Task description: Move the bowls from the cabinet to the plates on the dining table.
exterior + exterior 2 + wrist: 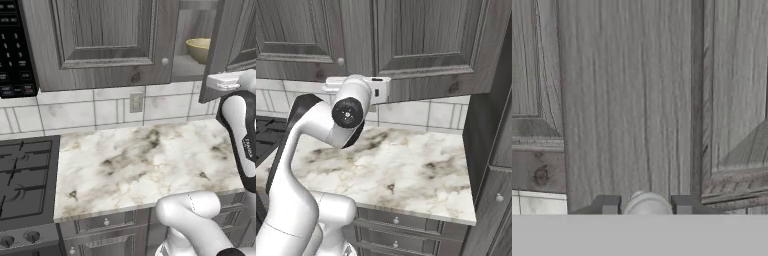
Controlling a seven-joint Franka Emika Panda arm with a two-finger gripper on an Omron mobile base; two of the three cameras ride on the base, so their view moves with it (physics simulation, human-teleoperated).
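Grey wood-grain cabinet (105,40) fronts hang over a marble countertop (145,160) in the left base view, where one door (220,45) is swung ajar and a tan bowl (199,49) is seen on the shelf behind it (not yet fetched). From the right base view, the arm is raised to the door's lower edge. In the hand view, the fingers (646,206) are clenched on a small round knob (646,204), so the work is judged barely begun; every bowl remains to be carried.
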